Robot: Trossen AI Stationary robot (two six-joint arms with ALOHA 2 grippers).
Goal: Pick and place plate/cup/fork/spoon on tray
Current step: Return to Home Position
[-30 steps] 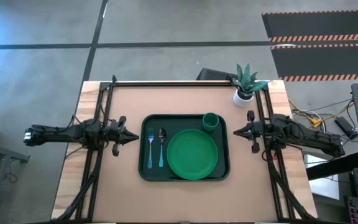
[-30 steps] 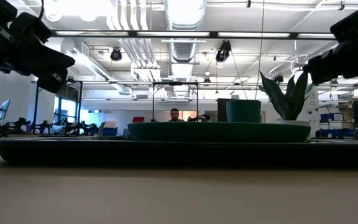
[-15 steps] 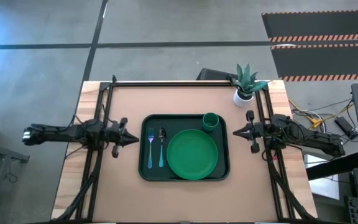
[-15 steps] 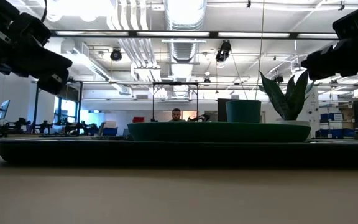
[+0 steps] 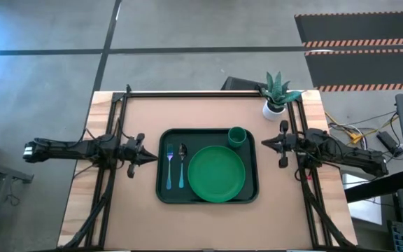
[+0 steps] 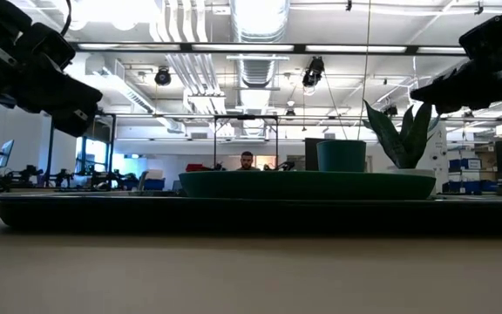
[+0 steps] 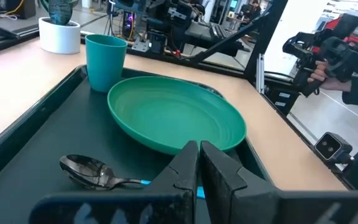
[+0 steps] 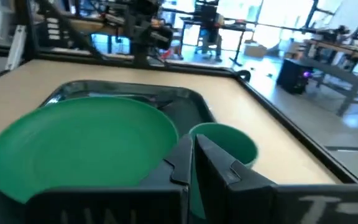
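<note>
Drawing back left of the tray [image 5: 161, 140], the left gripper [image 5: 152, 158] is pinched shut and empty. On the tray lie the fork [image 5: 169, 165], spoon [image 5: 182, 163], plate [image 5: 216, 173] and cup [image 5: 237, 136]; the job looks finished. Right of the tray, the right gripper [image 5: 262, 143] has edged farther back, shut, empty. No writing is readable.

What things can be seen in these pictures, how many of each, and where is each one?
large dark green rectangular plastic tray: one, middle of the table.
round bright green plastic plate: one, on the tray, right part.
small green plastic cup: one, in the tray's far right corner.
fork with light blue handle: one, on the tray, left side.
spoon with light blue handle: one, between fork and plate.
white pot with spiky green plant: one, table's far right corner.
person: one, far in the room.
left tool: shut, empty, left of tray.
right tool: shut, empty, right of tray.
</note>
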